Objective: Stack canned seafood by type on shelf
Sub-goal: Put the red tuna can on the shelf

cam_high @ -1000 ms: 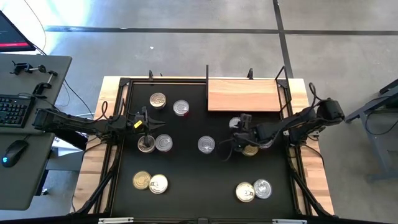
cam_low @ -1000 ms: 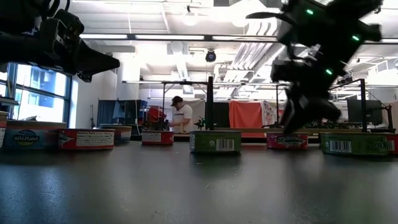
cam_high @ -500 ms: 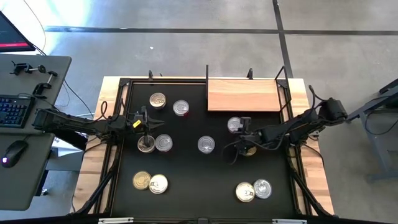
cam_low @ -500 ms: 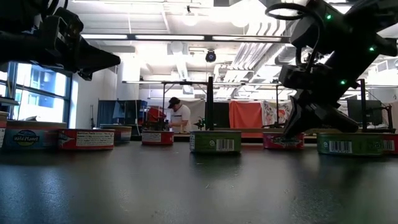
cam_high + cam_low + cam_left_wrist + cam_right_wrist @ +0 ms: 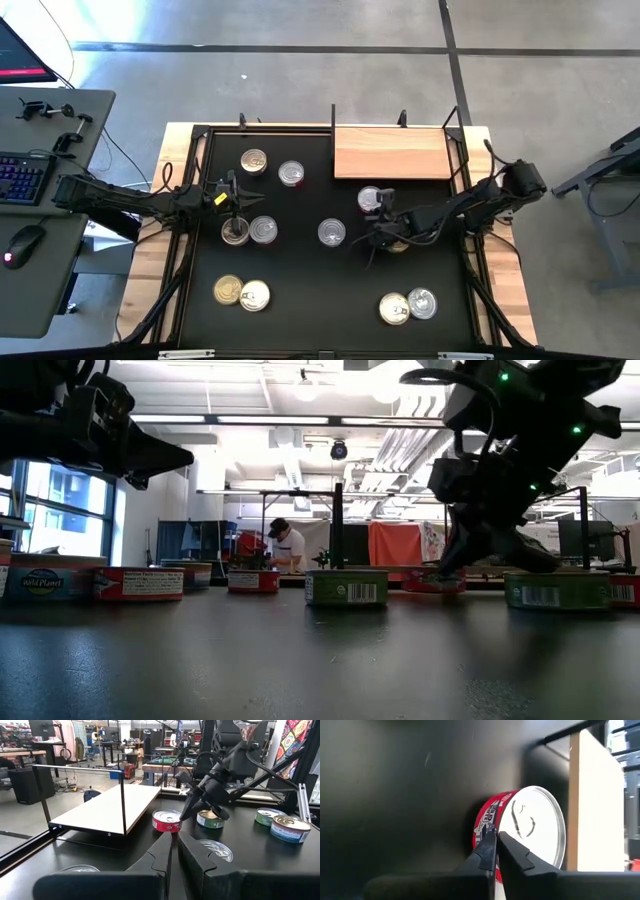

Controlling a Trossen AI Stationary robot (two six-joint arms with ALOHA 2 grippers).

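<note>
Right pincer (image 5: 376, 215): fingers pressed together, tips touching the side of a red-sided, silver-lidded tin (image 5: 370, 198) and gripping nothing. That tin is sitting between the pincer and the wooden shelf (image 5: 392, 153). Left pincer (image 5: 237, 193): pressed together, hovering just above two tins (image 5: 248, 231).
</note>
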